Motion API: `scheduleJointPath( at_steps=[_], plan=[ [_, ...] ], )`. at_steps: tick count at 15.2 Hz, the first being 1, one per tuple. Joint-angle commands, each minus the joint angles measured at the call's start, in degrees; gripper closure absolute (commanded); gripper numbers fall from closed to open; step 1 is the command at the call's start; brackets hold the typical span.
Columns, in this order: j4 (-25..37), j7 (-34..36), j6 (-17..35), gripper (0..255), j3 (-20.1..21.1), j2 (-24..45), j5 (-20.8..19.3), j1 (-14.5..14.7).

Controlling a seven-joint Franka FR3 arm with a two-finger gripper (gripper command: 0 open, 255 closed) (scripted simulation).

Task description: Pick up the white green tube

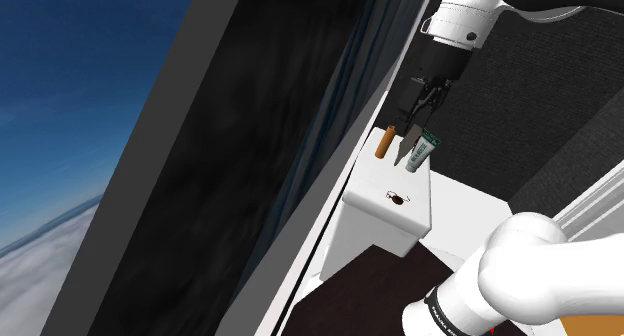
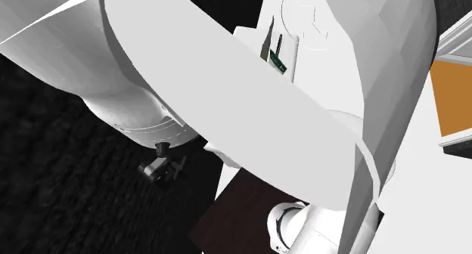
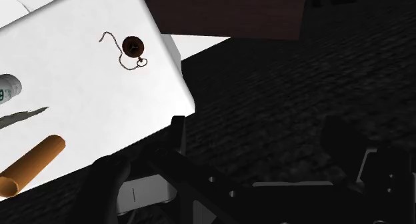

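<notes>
The white and green tube (image 1: 423, 149) stands on a small white table (image 1: 410, 216), at its far end; its end also shows in the wrist view (image 3: 8, 89) and a green bit of it in the second exterior view (image 2: 278, 61). My black gripper (image 1: 424, 96) hangs above the tube, clear of it. In the wrist view the gripper (image 3: 257, 133) stands open with nothing between its fingers, and the dark floor past the table's edge lies beneath it.
Beside the tube lie a grey sliver (image 3: 23, 116) and an orange cylinder (image 3: 30, 166). A small dark pendant on a thin chain (image 3: 133, 48) rests nearer the table's middle. A dark wall panel (image 1: 230, 154) rises to the left of the table.
</notes>
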Motion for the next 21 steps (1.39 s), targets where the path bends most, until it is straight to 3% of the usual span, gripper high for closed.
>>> scheduleJointPath(
  at_steps=[1, 12, 21],
  plan=[
    [0.0, 0.0, 0.0, 0, 0.0, 0.0, 0.0, 0.0],
    [4.68, -5.67, 2.08, 0, -11.85, 13.14, -6.37, -7.38],
    [12.11, -10.51, 3.15, 0, -21.05, 26.57, -9.06, -12.45]
  ],
)
